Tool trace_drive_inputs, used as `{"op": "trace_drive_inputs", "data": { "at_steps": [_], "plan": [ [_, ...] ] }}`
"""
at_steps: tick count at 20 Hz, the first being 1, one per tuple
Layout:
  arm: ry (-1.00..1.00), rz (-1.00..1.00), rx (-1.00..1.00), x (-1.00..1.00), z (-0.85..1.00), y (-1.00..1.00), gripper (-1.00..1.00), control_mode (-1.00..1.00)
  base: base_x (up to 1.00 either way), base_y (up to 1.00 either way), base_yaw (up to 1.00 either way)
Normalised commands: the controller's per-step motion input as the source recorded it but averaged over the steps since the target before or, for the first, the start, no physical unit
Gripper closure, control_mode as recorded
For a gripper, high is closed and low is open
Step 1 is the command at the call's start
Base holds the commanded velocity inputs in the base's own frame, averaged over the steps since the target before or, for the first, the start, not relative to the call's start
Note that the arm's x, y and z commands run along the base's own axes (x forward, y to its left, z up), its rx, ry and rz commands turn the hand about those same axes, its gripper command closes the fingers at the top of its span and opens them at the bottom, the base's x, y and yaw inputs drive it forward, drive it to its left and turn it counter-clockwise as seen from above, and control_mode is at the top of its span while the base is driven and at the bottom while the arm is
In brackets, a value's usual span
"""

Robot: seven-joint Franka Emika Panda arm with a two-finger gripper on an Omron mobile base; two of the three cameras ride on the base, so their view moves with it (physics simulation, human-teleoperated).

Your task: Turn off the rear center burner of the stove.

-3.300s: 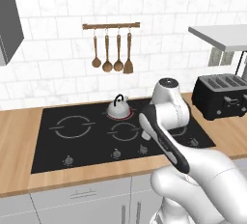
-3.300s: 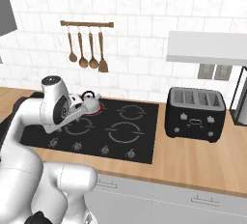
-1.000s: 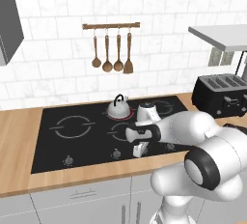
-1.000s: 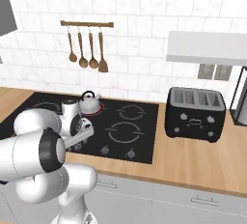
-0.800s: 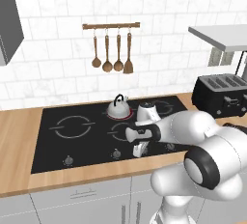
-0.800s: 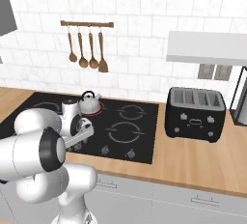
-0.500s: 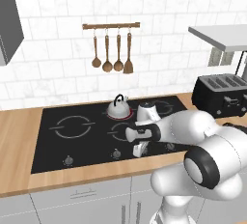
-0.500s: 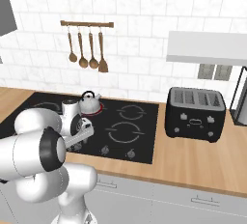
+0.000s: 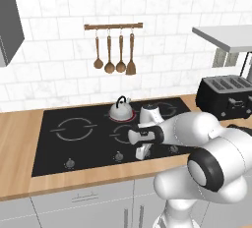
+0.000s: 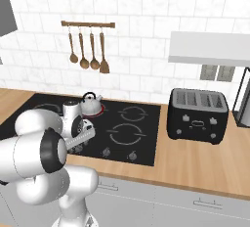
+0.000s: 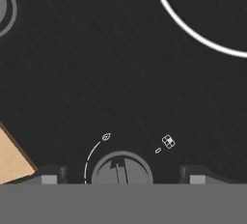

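Left base view: the rear center burner (image 9: pixel 122 118) is a small red-tinted ring at the far middle of the stove (image 9: pixel 54 143), with a little kettle (image 9: pixel 119 108) standing on it. The stove is a black glass cooktop set into a wooden counter (image 9: pixel 19 119). A row of grey knobs runs along its near edge. The gripper (image 9: pixel 141 152) points down over the center knob (image 11: pixel 121 168) of that row. In the hand view, the two fingertips (image 11: pixel 49 176) stand apart on either side of this knob, released and not touching it. A toaster (image 9: pixel 227 97) sits on the counter to the right. Wooden utensils (image 9: pixel 114 50) hang on the far wall.
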Motion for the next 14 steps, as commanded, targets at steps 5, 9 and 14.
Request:
{"op": "trace_drive_inputs", "data": {
  "at_steps": [5, 9, 14],
  "plan": [
    [0.0, 0.0, 0.0, 0.0, 0.0, 0.0, 1.0, -1.0, 0.0, 0.0, 0.0],
    [0.0, -0.01, 0.0, 0.0, 0.0, 0.0, 1.0, -1.0, 0.0, 0.0, 0.0],
    [0.0, -0.26, 0.09, 0.0, 0.0, -0.07, 1.0, -1.0, 0.0, 0.0, 0.0]
  ]
}}
